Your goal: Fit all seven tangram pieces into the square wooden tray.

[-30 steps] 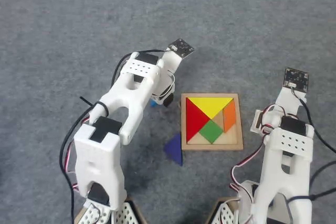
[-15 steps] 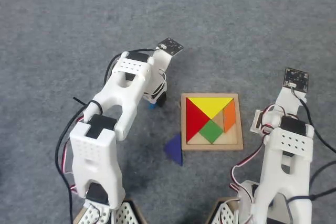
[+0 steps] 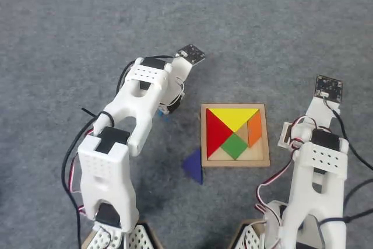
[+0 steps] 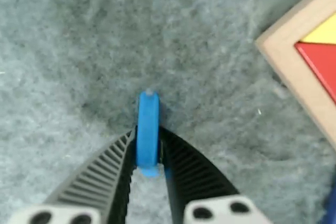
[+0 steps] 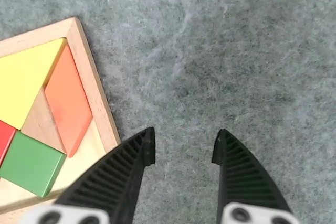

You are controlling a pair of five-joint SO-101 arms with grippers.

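The step in hand is the pick-up of one loose piece. The left gripper (image 4: 147,136) has its jaws clamped on a light blue piece (image 4: 148,116), which stands on its thin edge between them, just beside the far left corner of the wooden tray (image 4: 281,56). I cannot tell whether the piece is already clear of the bench (image 3: 70,56) or touches it.

The tray (image 3: 235,164) holds four pieces: a yellow triangle (image 3: 233,116) along the far side, a red triangle (image 3: 215,132) on the left, a green square (image 3: 235,144) in the middle and an orange parallelogram (image 3: 254,129) on the right. Bare wood shows at both near corners and in a small gap between yellow, orange and green. A dark blue triangle (image 3: 193,166) lies on the bench, touching the tray's near left corner or almost so.

The right gripper (image 5: 184,145) hangs over the bench next to the tray's right rim, with its jaws apart and nothing between them.

In my judgement the task is a little past half. The next move calls for carrying the blue piece over the rim, laying it flat from its edge, and turning it so its sides match one bare gap. The grip on a thin edge may slip.
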